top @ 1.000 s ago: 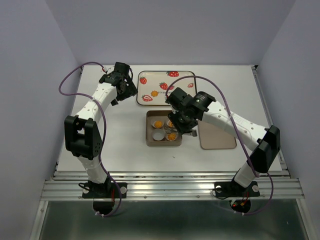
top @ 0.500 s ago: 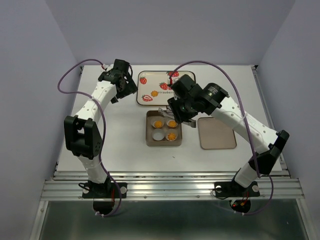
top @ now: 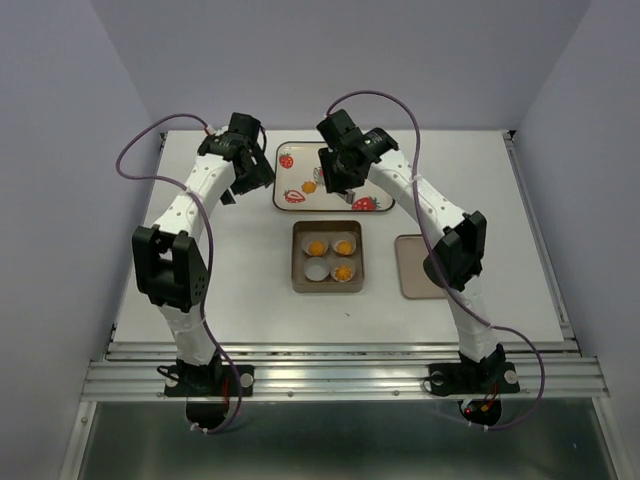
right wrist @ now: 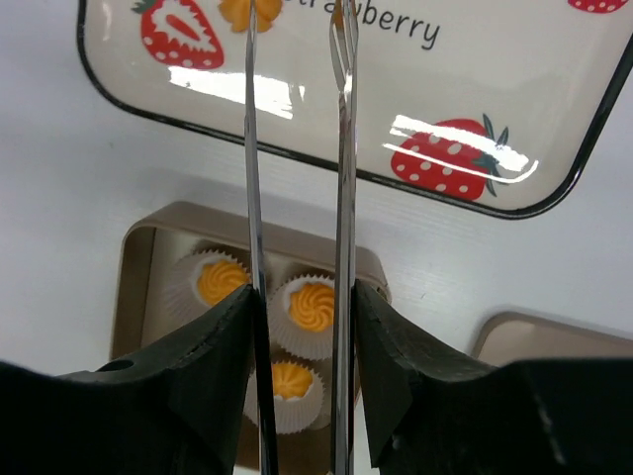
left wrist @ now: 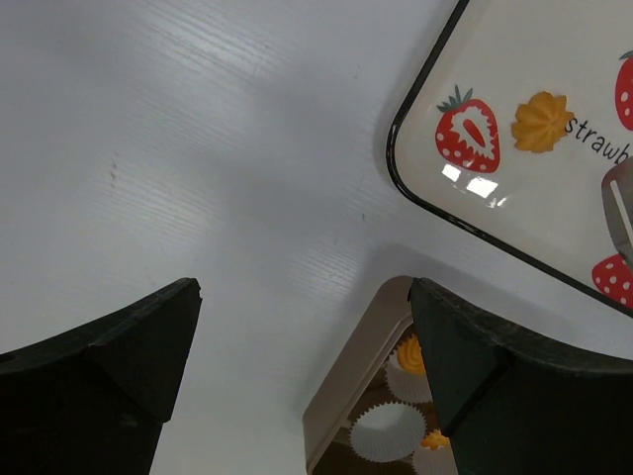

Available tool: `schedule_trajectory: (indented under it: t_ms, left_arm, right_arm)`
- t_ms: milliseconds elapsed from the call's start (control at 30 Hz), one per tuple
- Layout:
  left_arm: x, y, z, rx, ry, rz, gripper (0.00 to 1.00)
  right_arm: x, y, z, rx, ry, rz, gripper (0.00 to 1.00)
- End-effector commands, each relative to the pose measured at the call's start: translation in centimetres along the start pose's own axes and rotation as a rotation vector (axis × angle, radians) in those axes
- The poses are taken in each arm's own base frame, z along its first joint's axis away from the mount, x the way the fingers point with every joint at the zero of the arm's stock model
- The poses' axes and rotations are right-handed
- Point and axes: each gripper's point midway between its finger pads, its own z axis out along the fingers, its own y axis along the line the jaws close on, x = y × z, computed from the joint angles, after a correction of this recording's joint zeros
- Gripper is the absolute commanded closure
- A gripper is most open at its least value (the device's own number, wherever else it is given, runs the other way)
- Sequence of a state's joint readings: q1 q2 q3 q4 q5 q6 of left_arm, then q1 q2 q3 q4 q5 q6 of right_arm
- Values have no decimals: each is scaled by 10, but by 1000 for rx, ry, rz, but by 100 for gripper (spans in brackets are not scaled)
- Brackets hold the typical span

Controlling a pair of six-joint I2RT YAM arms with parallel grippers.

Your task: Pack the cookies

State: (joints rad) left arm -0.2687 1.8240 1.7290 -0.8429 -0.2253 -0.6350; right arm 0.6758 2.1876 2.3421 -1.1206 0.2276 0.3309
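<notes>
Left claw (left wrist: pixel 302 297): spread wide, gripping nothing, hanging over the table (left wrist: pixel 198 148) by the tray's corner.
Right claw (right wrist: pixel 300 317): pinching a pair of metal tongs (right wrist: pixel 345 148), prongs apart, reaching out over the tray (right wrist: pixel 475 59).
Loose cookie (left wrist: pixel 542 121): on the tray beside a printed strawberry (left wrist: pixel 468 134), right at the prongs.
Packed cookies (top: pixel 316 246): three, each in a paper cup inside the box (top: pixel 298 285).
Fourth cup (top: pixel 317 270): white, sitting empty in the box's near-left corner.
Lid (top: pixel 433 270): flat on the table, right of the box.
</notes>
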Motion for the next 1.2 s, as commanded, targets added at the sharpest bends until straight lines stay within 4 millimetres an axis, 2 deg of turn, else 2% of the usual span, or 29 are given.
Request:
schedule_trajectory:
  t_ms: [0,100,233,433,533,700,833,1167]
  left_arm:
    - [-2,13,-33,5,-38,14,1]
    - [2,19,-37,0,-39,16,1]
    - [11,24,-37,3,-22,15,1]
    - [12,26,-39,5,-25,16,1]
    - [11,25,-41,8,-27,13,1]
    - [13,28,-39,0,-21,16,1]
    - [14,27,-38,-1,-19,20,1]
    - [18,29,-33,-12,-2,15,1]
  right_arm:
    - [-40,-2,0,-12,-123,-24,52]
    - [-36,-2,17,-19,-102,-25,51]
    - [-31,8,32,-72,-104,-44,50]
    - [-32,15,38,-110,-121,-74,50]
    - [-24,12,48,-94,-98,-104,50]
    - [-23,9,58,-54,-105,-162,49]
    - [-11,18,60,-71,-87,-201,49]
    - [1,10,70,-34,-58,-245,47]
